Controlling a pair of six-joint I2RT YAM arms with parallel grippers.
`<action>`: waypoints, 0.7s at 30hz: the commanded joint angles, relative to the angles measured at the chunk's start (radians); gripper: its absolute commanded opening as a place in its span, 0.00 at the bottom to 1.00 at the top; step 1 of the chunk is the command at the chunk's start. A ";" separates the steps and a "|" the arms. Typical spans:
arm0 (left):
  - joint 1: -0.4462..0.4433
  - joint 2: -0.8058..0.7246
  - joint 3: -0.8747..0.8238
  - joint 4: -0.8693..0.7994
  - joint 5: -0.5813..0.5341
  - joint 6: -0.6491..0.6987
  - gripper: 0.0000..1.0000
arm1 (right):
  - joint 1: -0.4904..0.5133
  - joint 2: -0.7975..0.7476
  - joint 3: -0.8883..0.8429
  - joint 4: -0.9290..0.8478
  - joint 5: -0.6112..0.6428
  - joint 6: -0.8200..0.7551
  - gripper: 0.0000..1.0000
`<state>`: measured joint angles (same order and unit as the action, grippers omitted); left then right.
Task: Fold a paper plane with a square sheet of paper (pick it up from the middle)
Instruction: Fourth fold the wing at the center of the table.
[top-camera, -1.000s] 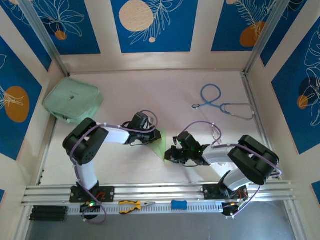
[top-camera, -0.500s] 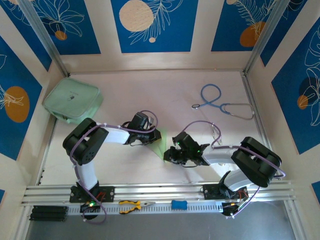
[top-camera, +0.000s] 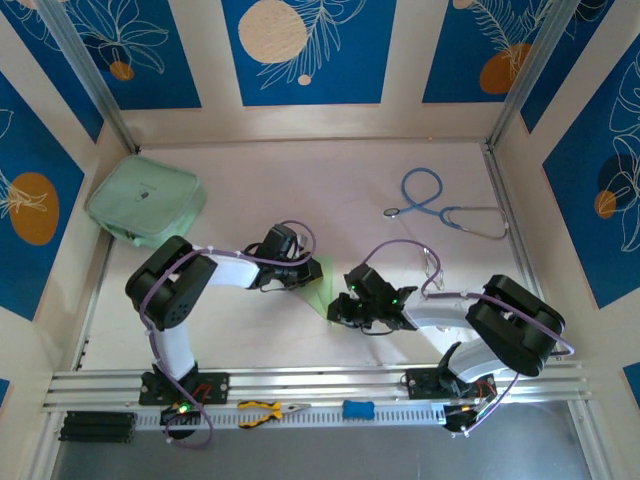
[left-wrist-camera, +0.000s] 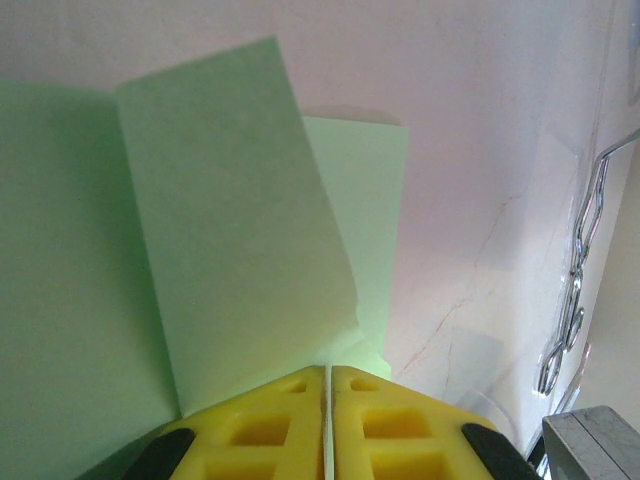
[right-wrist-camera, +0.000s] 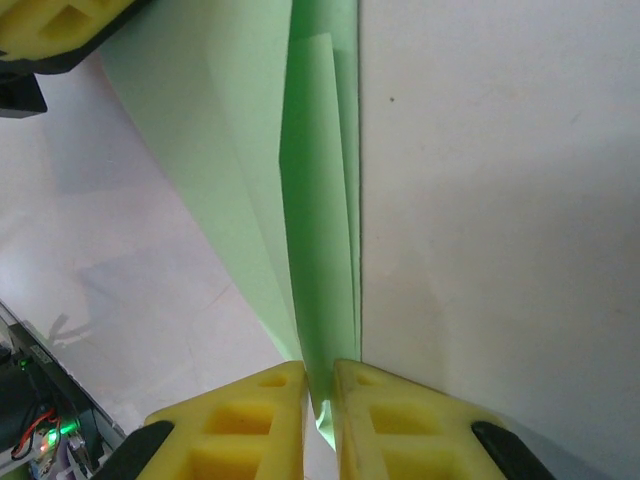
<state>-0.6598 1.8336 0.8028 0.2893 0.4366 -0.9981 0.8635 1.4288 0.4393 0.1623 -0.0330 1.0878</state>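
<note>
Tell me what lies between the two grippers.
The folded green paper spans the gap between the left gripper and right gripper, the left pinching one end, the right open around the other; the top view and right wrist view show it.

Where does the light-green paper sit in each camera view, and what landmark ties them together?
Top external: paper mid-frame, between the left gripper and right gripper.
Left wrist: paper covers left and middle, running down into the left gripper.
Right wrist: folded strip from top centre down into the right gripper.
Shared landmark: the left gripper's yellow fingers, bottom of the left wrist view, top left of the right wrist view.
</note>
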 joint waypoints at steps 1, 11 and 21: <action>-0.003 0.013 -0.024 -0.048 -0.033 -0.008 0.12 | 0.007 0.000 -0.001 -0.113 0.036 -0.014 0.16; -0.003 0.013 -0.025 -0.048 -0.031 -0.007 0.12 | -0.010 -0.014 -0.039 -0.067 0.006 0.007 0.10; -0.004 0.022 -0.027 -0.035 -0.025 -0.014 0.12 | -0.012 -0.044 -0.061 -0.064 -0.011 0.005 0.13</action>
<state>-0.6598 1.8336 0.8028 0.2913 0.4370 -1.0130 0.8486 1.3891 0.4026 0.1673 -0.0296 1.0893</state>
